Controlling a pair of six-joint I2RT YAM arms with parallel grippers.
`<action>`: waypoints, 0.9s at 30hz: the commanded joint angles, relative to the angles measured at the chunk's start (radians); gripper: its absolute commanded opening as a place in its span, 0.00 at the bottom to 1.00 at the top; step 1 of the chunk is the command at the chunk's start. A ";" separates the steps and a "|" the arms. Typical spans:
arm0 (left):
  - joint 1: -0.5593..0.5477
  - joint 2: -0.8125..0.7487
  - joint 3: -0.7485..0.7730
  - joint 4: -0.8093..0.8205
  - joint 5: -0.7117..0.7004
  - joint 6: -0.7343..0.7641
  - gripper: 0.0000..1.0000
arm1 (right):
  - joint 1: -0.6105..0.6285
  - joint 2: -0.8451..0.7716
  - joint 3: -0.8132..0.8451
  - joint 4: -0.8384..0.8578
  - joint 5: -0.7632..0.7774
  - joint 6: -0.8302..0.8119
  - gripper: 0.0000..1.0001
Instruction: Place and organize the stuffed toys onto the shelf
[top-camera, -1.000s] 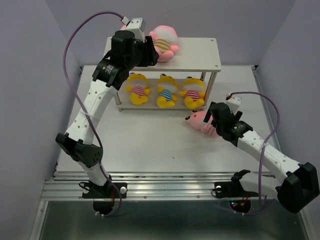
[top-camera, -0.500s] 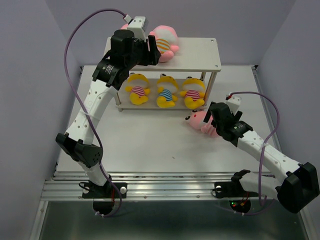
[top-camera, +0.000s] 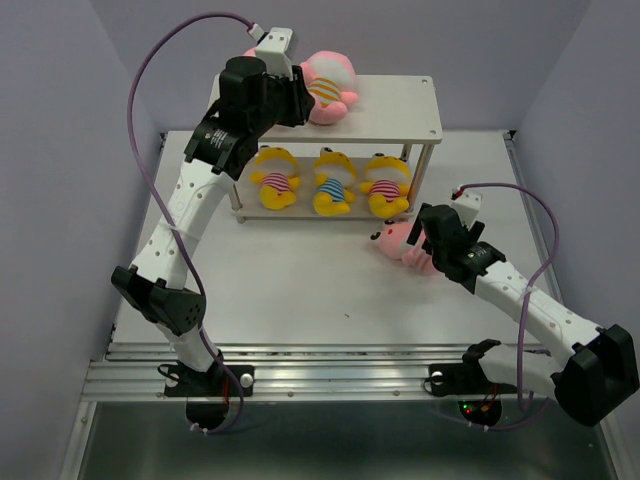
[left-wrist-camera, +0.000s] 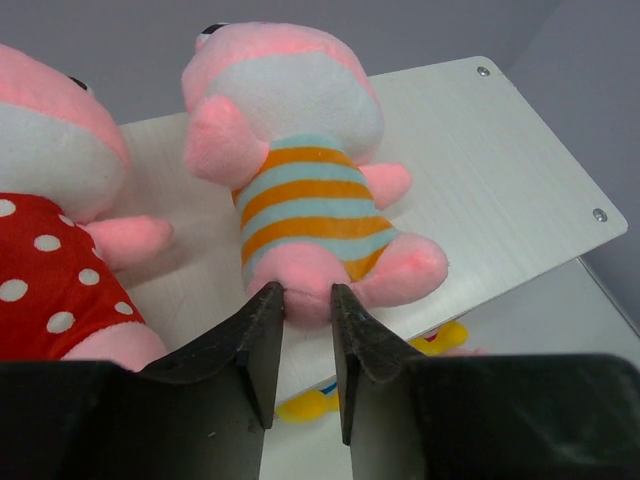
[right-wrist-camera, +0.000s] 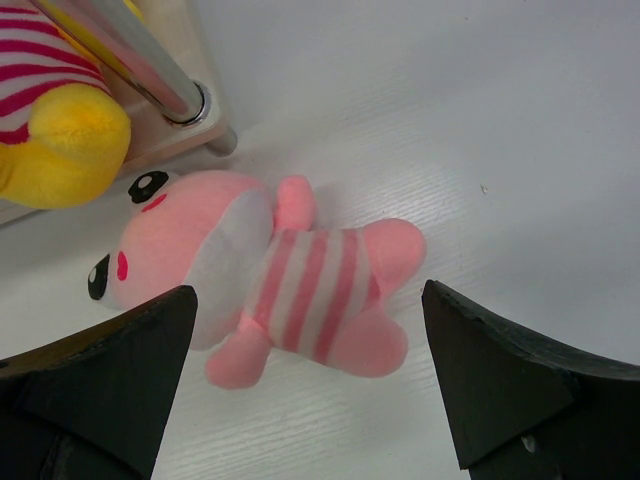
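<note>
Top board: the shelf (top-camera: 400, 105) has a pale, grained wooden top. On it, at its left end, lie two of the stuffed toys: a pink toy in orange and teal stripes (left-wrist-camera: 310, 190) and, just beside it, a pink toy in red with white dots (left-wrist-camera: 40, 250).
Lower board: three yellow toys sit in a row, one in magenta stripes (top-camera: 275, 178), one in blue stripes (top-camera: 335, 182) and one in pink stripes (top-camera: 387, 183).
On the table: a pink toy in pink and white stripes (right-wrist-camera: 270, 285) lies on its side on the white table (top-camera: 300, 280), near the shelf's round metal leg (right-wrist-camera: 150, 60).
Textures: soft, fuzzy plush with rounded heads and stubby limbs; the shelf board is flat with screws at its corners.
Left gripper (left-wrist-camera: 305, 300): the black fingers stand narrow, their tips against the underside of the orange-striped toy. I cannot tell whether they pinch it.
Right gripper (right-wrist-camera: 308, 292): the jaws are spread wide on either side of the toy on the table, clear of it.
</note>
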 joint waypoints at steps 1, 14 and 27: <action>0.005 -0.029 0.002 0.065 0.031 0.035 0.31 | -0.005 -0.001 0.001 0.039 0.024 -0.008 1.00; 0.005 -0.057 -0.027 0.073 0.071 0.017 0.09 | -0.005 -0.010 -0.006 0.050 0.009 -0.008 1.00; 0.005 -0.110 -0.082 0.095 0.043 -0.049 0.01 | -0.005 -0.018 -0.011 0.056 0.000 -0.008 1.00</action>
